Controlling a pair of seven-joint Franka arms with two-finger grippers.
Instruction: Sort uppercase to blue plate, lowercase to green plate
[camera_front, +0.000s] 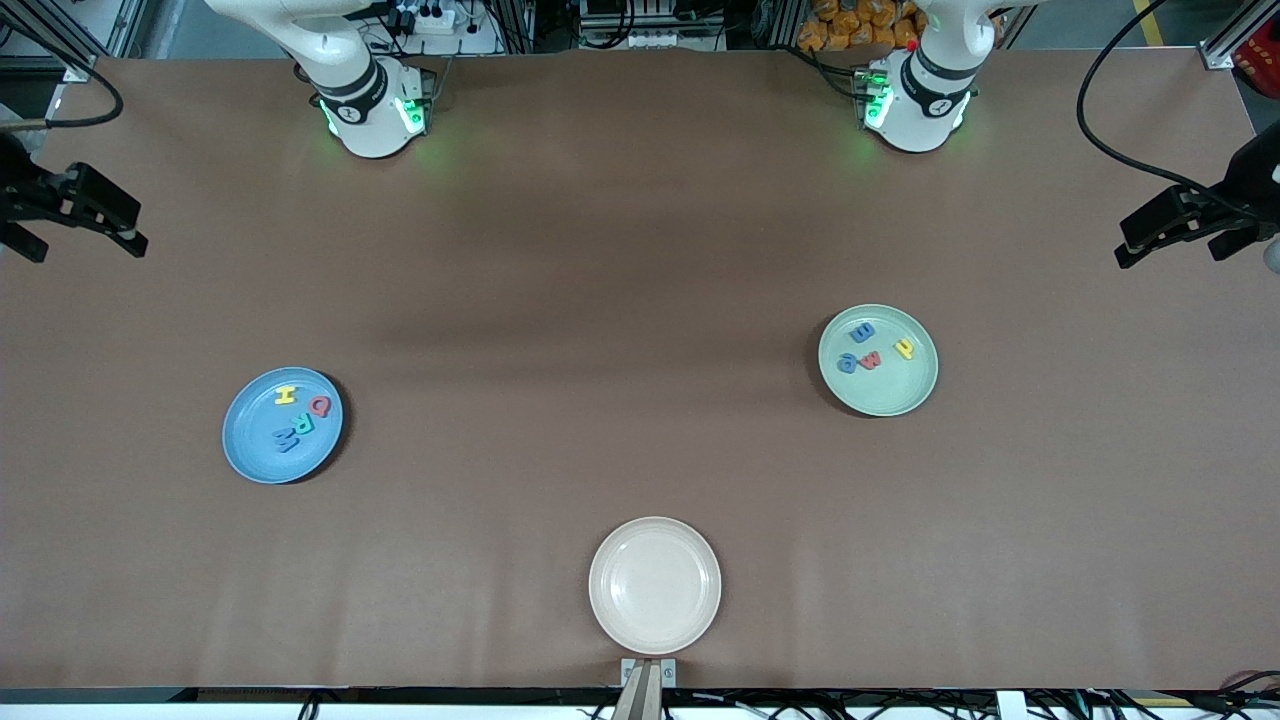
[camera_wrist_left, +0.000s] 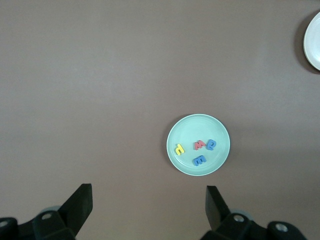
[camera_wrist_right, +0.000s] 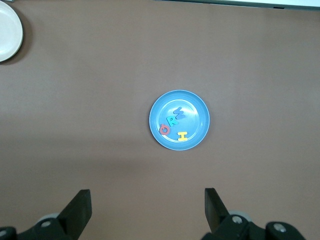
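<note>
Fingers: left gripper (camera_wrist_left: 149, 207) and right gripper (camera_wrist_right: 147, 210) both spread wide, empty, waiting high over the tabletop (camera_front: 600, 300).
Uppercase (camera_front: 298, 418): all on blue plate (camera_front: 250, 455).
Lowercase (camera_front: 872, 350): all on green plate (camera_front: 885, 395).
Risk: slight; a needless further reach might knock sorted letters out.

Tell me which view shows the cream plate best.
The front view: the cream plate shows whole and bare there, nearer to the camera than the blue plate and green plate. Each wrist view catches only part of it, cut off at the picture's edge.
</note>
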